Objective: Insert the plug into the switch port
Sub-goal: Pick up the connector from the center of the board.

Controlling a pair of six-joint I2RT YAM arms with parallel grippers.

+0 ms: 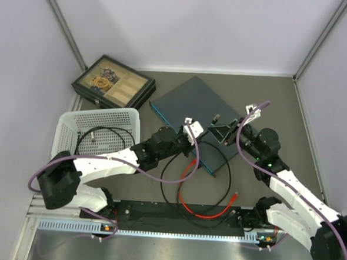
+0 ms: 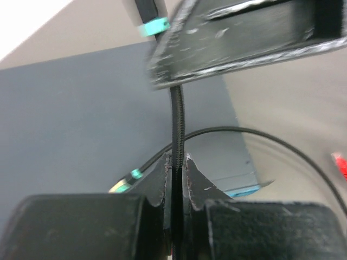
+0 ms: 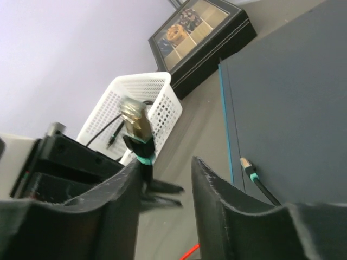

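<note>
Our left claw (image 2: 176,162) is clenched on the black cable (image 2: 177,119), some way below the plug (image 3: 134,120). Our right claw (image 3: 168,168) stands released just beside that plug. The switch (image 3: 293,108) lies beyond both claws. We fear the limp cable lets the plug swing and miss the port.

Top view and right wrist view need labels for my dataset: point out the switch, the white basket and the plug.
switch (image 1: 190,104), top external view, bare top face.
white basket (image 1: 97,116), top external view, far wall.
plug (image 3: 134,118), right wrist view, gold metal tip.
</note>
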